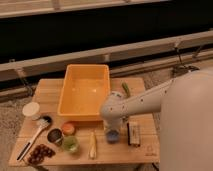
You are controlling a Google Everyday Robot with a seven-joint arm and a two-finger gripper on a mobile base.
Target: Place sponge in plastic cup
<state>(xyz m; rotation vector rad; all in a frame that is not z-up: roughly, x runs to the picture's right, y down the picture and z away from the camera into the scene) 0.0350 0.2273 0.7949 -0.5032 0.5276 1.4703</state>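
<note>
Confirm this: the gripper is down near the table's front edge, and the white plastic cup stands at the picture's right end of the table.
Wrong on one count. The camera view shows the plastic cup at the picture's left end of the table, not the right. The rest holds: the gripper is down near the front edge.

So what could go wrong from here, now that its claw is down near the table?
The gripper is closing out of sight behind the wrist, so the sponge may slip out on lifting. The plastic cup stands across the table at the left edge; a low carry could knock the orange cup, green cup or brush between. The sponge may catch on the cup's rim.
</note>
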